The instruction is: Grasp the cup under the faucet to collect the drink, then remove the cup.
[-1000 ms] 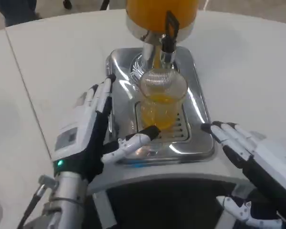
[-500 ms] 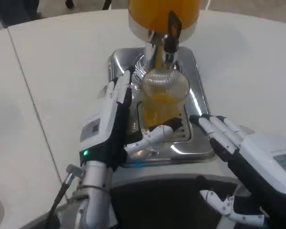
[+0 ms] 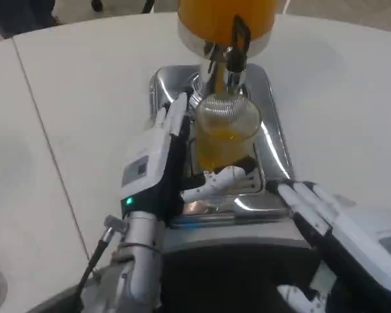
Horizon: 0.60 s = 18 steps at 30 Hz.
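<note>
Glossy mirror-bright metal tray [image 3: 274, 140], clear ribbed plastic cup [image 3: 226, 124]; matt white table [image 3: 85, 98], smooth white plastic hand [image 3: 158, 163] left of centre

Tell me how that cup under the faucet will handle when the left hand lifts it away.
The cup looks clear and ribbed, so it is probably thin plastic that may flex under the left hand. It is partly full of orange drink, so likely bottom-heavy, yet open-topped: tilting could spill.

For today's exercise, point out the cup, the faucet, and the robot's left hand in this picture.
cup [image 3: 225, 134]: head view, on its clear wall at the orange drink.
faucet [image 3: 234, 62]: head view, on the spout below the black lever.
left hand [image 3: 158, 163]: head view, on its white back.
</note>
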Available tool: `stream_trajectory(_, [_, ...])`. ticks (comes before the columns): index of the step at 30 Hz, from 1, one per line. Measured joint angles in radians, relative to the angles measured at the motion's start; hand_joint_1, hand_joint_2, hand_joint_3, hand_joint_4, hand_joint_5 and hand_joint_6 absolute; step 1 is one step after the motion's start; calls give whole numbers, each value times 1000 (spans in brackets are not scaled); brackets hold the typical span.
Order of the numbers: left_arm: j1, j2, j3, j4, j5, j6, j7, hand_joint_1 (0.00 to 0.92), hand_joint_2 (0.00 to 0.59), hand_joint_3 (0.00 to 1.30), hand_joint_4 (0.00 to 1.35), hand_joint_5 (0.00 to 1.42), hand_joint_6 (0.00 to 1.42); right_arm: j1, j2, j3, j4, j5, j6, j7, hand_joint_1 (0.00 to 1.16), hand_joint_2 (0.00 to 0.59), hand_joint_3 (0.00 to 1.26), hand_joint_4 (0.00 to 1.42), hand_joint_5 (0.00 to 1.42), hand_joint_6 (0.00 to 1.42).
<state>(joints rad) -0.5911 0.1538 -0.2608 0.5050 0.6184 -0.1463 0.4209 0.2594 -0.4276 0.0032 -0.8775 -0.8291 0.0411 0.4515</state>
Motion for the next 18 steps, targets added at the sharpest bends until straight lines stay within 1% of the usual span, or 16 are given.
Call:
stream_trajectory(5, [-14,-13,-4,41,-7,-17,4,235,34,0,0,0,0,6,5,-18,-2,6,5,13,397,502,6,0,0,63])
stream_trajectory(8, [-36,-23,-2,79,-21,-16,8,235,34,0,0,0,0,1,15,-18,-16,8,19,42,397,501,6,0,0,63])
stream_trajectory(11, [-76,-34,-3,120,-22,-17,22,235,34,0,0,1,2,1,26,-16,-39,10,25,56,395,498,6,0,0,63])
stream_trajectory(15, [-110,-49,-6,173,-24,-19,39,239,37,0,0,32,39,12,35,-15,-57,7,34,83,394,496,6,0,0,63])
stream_trajectory(18, [-113,-53,-6,191,-28,-28,51,264,42,0,0,87,113,20,39,-14,-70,4,35,92,392,494,6,0,0,75])
